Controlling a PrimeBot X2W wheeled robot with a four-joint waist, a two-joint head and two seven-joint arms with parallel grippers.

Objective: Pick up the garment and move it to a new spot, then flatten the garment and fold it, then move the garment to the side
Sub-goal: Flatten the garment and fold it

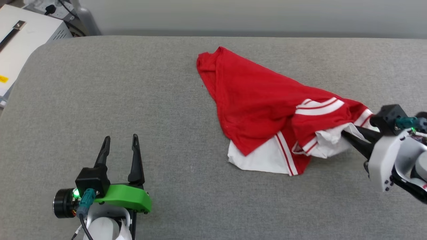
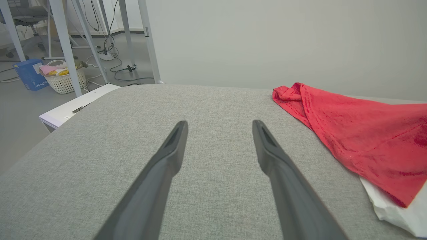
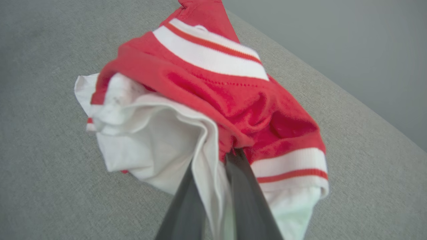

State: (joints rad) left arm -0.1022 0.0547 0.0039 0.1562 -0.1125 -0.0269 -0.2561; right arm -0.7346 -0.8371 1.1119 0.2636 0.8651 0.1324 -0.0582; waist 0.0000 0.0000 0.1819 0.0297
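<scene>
The garment [image 1: 253, 106] lies crumpled on the grey surface [image 1: 133, 83], long axis running from the right hand [image 1: 347, 135] away to a far red corner; that hand's fingers are clamped on its white near edge; the left hand [image 1: 120, 141], fingers apart, rests well apart, the garment off to its right.

You see a grey cloth-covered desk [image 1: 133, 83]; past its corner, a white basket [image 2: 66, 85] beside a blue box [image 2: 28, 75].
</scene>
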